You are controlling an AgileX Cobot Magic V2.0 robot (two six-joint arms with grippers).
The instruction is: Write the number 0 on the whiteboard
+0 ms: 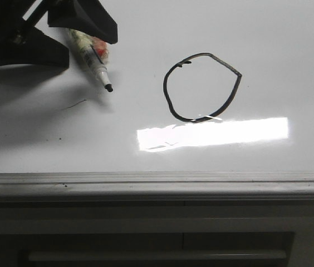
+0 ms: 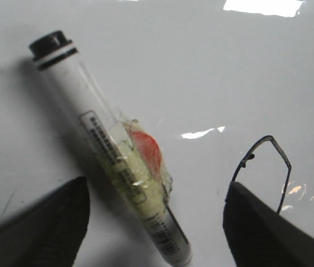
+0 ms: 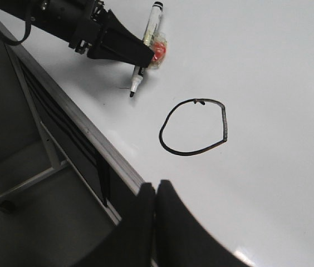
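We saw the marker point(image 1: 93, 58) lying on the whiteboard point(image 1: 290, 67) at upper left, the finished number 0 point(image 1: 201, 87) mid-frame. The left end effector point(image 2: 154, 222) hung spread around it; the right end effector point(image 3: 156, 208) was pressed together. Light, smooth, stiff, we judged: pinch the taped middle.

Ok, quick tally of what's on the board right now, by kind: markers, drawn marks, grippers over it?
Markers: 1, the marker lying flat between the open left gripper fingers.
Drawn marks: 2, the 0 and a faint stray stroke.
Grippers in view: 2, left one plus the shut right gripper.
Total: 5, all on or over the whiteboard.
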